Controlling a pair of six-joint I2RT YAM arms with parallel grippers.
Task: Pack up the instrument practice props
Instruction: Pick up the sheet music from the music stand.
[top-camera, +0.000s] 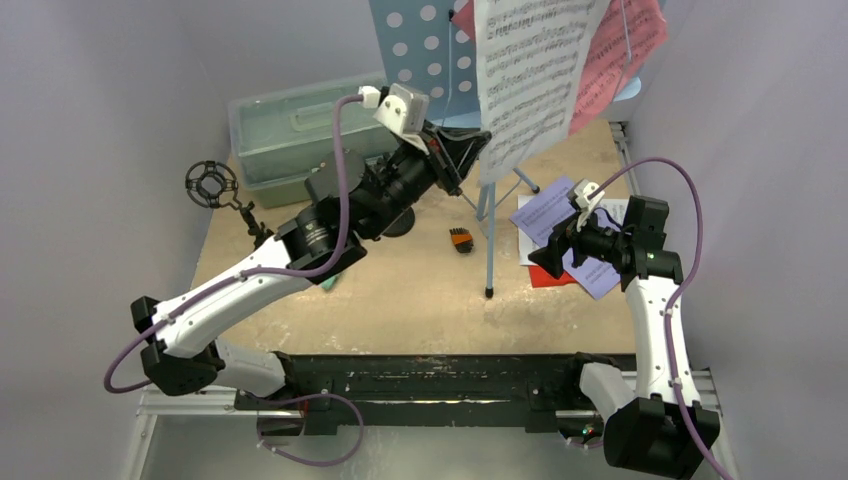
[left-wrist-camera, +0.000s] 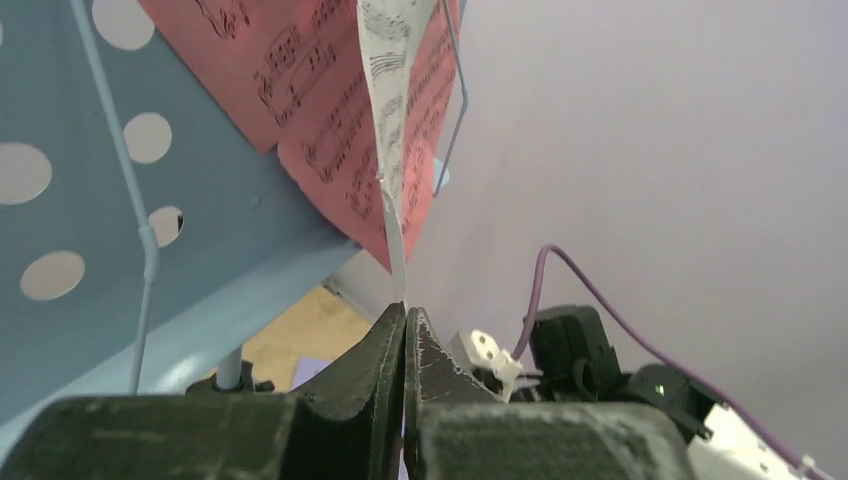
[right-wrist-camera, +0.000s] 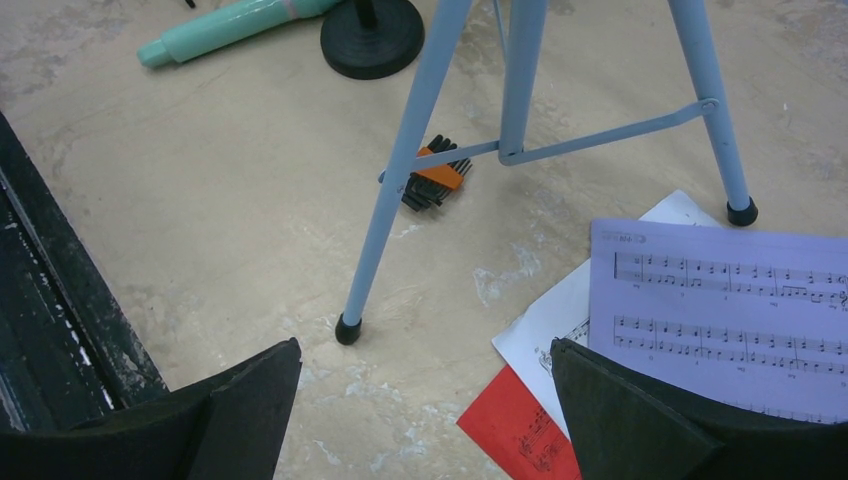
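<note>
left gripper (left-wrist-camera: 405, 316) pinches white paper music sheet (left-wrist-camera: 392, 120) at twelve o'clock; right gripper (right-wrist-camera: 425, 352) hangs spread near purple paper sheet (right-wrist-camera: 720, 300).

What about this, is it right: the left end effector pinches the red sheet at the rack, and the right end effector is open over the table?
Not quite: the left end effector pinches the white sheet, not the red sheet behind it, as the left wrist view shows. It is at the rack, and the right end effector is open over the table.
</note>
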